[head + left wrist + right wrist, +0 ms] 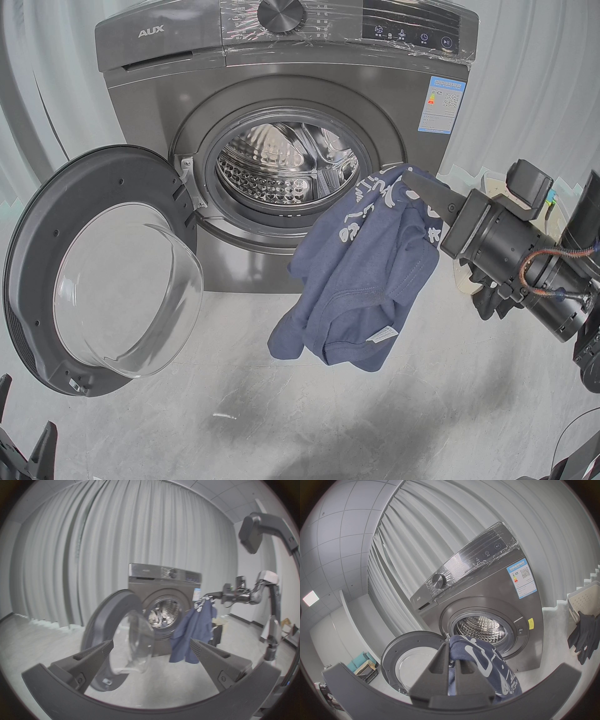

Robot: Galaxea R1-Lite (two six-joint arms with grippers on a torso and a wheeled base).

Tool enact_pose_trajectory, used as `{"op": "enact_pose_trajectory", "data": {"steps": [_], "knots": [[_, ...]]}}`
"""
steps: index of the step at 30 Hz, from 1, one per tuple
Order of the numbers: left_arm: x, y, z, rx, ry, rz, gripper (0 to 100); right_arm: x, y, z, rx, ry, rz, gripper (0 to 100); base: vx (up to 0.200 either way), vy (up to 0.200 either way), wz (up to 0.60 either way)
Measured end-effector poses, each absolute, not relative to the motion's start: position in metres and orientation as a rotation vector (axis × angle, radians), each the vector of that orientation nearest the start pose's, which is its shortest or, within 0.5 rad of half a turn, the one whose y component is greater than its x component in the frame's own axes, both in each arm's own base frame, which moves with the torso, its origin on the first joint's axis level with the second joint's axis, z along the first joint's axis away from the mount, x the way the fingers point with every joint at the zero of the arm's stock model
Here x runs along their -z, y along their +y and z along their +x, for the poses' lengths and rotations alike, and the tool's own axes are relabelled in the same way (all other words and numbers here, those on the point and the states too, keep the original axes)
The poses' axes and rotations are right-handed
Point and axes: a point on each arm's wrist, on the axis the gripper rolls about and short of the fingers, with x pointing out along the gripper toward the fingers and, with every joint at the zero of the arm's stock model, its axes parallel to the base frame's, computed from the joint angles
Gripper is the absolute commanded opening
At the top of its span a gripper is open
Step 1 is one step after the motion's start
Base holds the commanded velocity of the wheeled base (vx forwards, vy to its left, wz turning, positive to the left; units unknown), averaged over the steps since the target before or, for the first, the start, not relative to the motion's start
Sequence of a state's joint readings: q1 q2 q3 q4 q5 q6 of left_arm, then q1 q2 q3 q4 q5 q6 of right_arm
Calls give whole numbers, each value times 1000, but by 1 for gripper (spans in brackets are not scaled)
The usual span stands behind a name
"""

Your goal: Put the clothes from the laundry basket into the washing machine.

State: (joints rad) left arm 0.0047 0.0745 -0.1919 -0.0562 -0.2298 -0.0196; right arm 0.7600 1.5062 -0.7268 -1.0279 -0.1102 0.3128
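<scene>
Right gripper (415,182) is clamped on the navy shirt (359,275) dangling under it, open washing machine drum (284,165) just ahead. Left gripper (150,643) is spread wide, gripping nothing.

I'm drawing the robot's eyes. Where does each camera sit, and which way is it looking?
Head view: on the head, looking down at the washing machine; right pincer shows, holding the blue shirt.
Left wrist view: low, facing the open door; open left pincer in front.
Right wrist view: facing the drum, behind its shut pincer.
All share the shirt.
</scene>
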Motion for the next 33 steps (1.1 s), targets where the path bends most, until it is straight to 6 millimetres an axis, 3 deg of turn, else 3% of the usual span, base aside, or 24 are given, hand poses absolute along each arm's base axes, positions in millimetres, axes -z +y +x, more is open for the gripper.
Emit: {"op": "enact_pose_trajectory", "data": {"steps": [8,16,25,33], "knots": [[-161,-9,-6,415,-116,23,100,-258,185,198,-659,-173,432,0,0,0,0],[-180,-13,47,557,-19,31,100,-262,196,207,-654,-197,466,0,0,0,0],[-178,-37,105,741,105,13,100,-266,209,216,-665,-211,503,0,0,0,0],[-166,-62,144,811,163,12,100,-261,228,224,-657,-196,528,0,0,0,0]]}}
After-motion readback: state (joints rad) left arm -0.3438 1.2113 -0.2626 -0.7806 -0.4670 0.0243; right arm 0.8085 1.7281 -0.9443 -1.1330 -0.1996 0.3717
